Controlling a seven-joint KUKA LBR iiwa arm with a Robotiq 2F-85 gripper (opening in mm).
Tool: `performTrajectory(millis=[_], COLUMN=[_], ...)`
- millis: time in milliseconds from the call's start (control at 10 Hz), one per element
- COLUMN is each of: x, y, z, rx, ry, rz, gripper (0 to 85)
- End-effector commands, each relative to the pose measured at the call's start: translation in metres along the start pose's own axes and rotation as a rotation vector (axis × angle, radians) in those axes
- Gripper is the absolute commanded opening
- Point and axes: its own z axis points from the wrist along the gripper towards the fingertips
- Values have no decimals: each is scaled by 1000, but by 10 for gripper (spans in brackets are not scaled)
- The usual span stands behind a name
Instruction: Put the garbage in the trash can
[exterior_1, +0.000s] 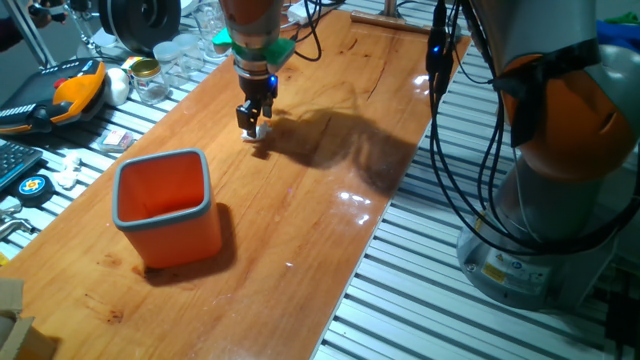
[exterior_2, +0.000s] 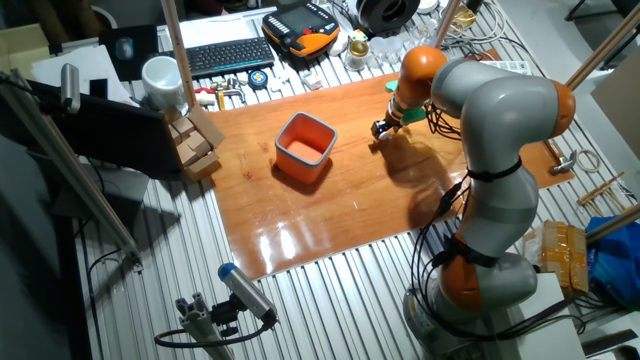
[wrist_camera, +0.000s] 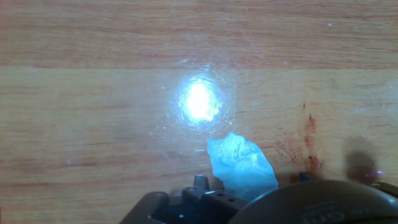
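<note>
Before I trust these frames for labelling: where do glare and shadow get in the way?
Hand view: a bright glare spot on the wooden table just above the crumpled white wad. One fixed view: the arm's dark shadow falls right of the gripper, with small glints nearer. Other fixed view: broad reflections near the table's front edge.

One orange trash can stands on the single wooden worktop. One crumpled white wad of garbage shows. One arm carries one pincer. Off the worktop are one keyboard, one white mug, one orange-and-black tool and one white egg-shaped ball.
</note>
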Motion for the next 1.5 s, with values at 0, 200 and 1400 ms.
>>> performTrajectory(millis=[0, 200, 1400], x=[0, 1, 2], y=[-1, -1, -3], z=[1, 2, 2], rx=[0, 0, -6], ry=[0, 4, 7], rz=[-1, -7, -27], gripper=[680, 680, 0])
